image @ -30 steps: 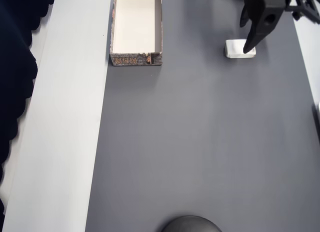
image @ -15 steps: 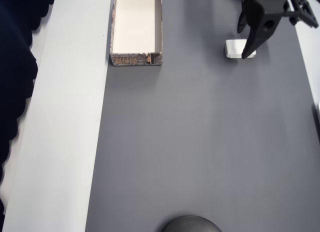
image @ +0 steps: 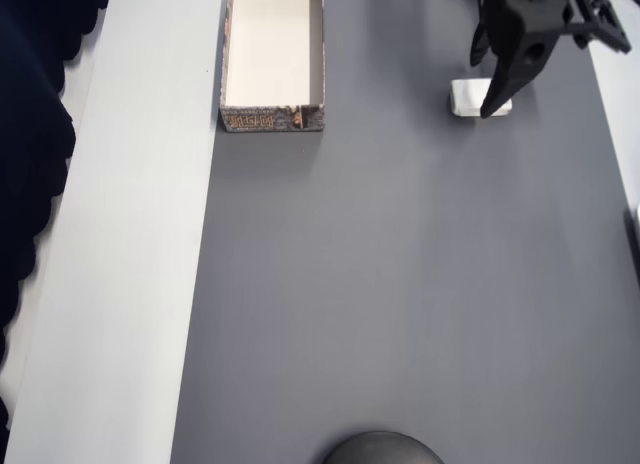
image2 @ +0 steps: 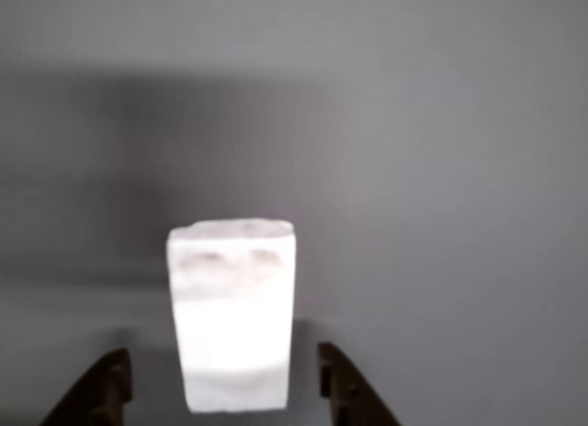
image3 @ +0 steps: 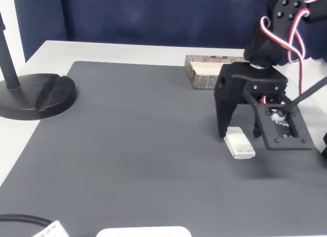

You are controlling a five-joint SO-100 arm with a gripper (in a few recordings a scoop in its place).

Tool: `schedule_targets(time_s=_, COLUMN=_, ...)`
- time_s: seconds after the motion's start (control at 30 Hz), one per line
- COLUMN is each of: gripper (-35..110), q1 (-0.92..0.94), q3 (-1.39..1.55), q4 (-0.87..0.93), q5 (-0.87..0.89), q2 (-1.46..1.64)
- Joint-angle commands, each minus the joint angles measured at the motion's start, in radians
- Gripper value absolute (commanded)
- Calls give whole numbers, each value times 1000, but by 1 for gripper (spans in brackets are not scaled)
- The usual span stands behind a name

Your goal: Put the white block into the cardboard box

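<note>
The white block [image: 462, 97] lies flat on the dark grey mat [image: 400, 284] at the top right of the overhead view. My black gripper [image: 484, 86] hangs right over it, open. In the wrist view the block [image2: 231, 316] stands between my two fingertips [image2: 103, 389], which flank its near end without touching it. In the fixed view my gripper [image3: 239, 134] straddles the block [image3: 240, 145] close to the mat. The cardboard box [image: 272, 117] stands open and empty at the mat's top left edge, well apart from the block. It sits behind my arm in the fixed view [image3: 203, 79].
A black round stand base [image3: 36, 94] sits at the mat's left side in the fixed view, and at the bottom edge [image: 382, 449] in the overhead view. A white table strip [image: 130, 234] runs beside the mat. Dark blue cloth [image: 30, 134] hangs at the left.
My gripper has shifted slightly left and come lower over the white block. The block and the box have not moved.
</note>
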Motion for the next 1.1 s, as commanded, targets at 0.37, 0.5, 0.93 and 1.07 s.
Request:
schedule_targets(time_s=0.37, gripper=26, q1=5, q3=-3, q4=-14, q5=5, q2=-44)
schedule_targets(time_s=0.5, gripper=26, q1=5, q3=-3, q4=-25, q5=6, q2=-49)
schedule_targets(time_s=0.93, gripper=23, q1=20, q3=-5, q4=-44, q5=25, q2=-55)
schedule_targets(time_s=1.07, gripper=22, q1=20, q3=-5, q4=-44, q5=32, q2=-58)
